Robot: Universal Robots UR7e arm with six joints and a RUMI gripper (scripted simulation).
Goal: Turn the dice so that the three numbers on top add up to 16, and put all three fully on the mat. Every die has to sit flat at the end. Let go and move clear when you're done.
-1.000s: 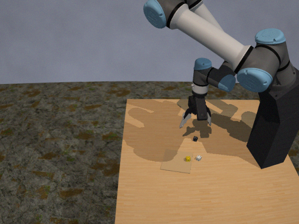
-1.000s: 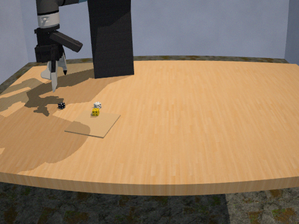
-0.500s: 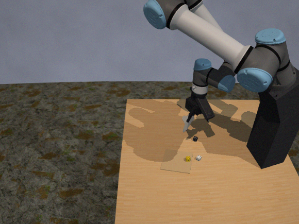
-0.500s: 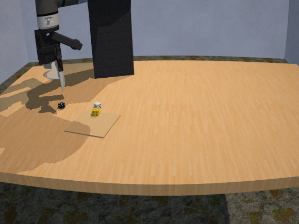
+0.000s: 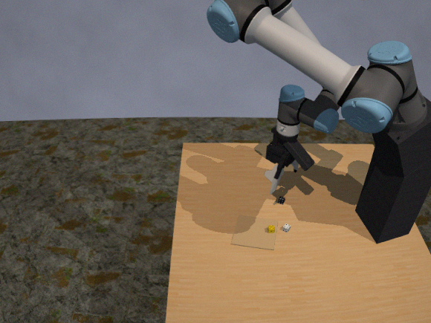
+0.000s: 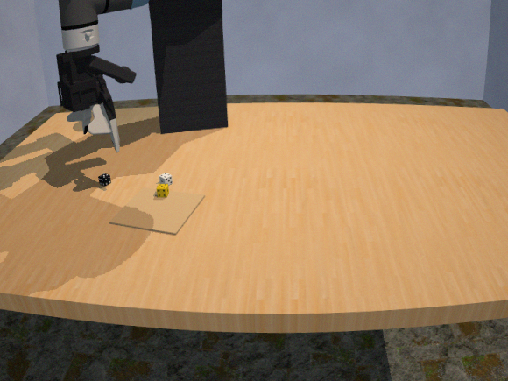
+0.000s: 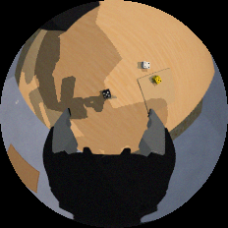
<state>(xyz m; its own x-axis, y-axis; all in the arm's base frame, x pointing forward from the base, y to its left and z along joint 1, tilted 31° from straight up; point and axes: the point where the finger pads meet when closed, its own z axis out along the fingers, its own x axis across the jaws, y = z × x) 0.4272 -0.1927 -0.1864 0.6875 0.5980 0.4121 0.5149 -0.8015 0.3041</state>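
A black die [image 5: 281,200] lies on the wooden table off the mat; it also shows in the exterior view [image 6: 104,179] and in the wrist view [image 7: 106,93]. A yellow die [image 5: 272,229] [image 6: 162,190] [image 7: 157,80] sits on the tan mat [image 5: 255,232] [image 6: 158,212] near its corner. A white die [image 5: 286,227] [image 6: 165,178] [image 7: 145,64] lies just off the mat, next to the yellow one. My gripper [image 5: 278,180] [image 6: 105,134] [image 7: 109,108] is open and empty, hanging above the table a little behind the black die.
The arm's dark base column [image 5: 394,179] [image 6: 188,53] stands on the table behind the dice. The table's left edge [image 5: 175,220] is near the mat. The arm's shadow falls over the black die and part of the mat.
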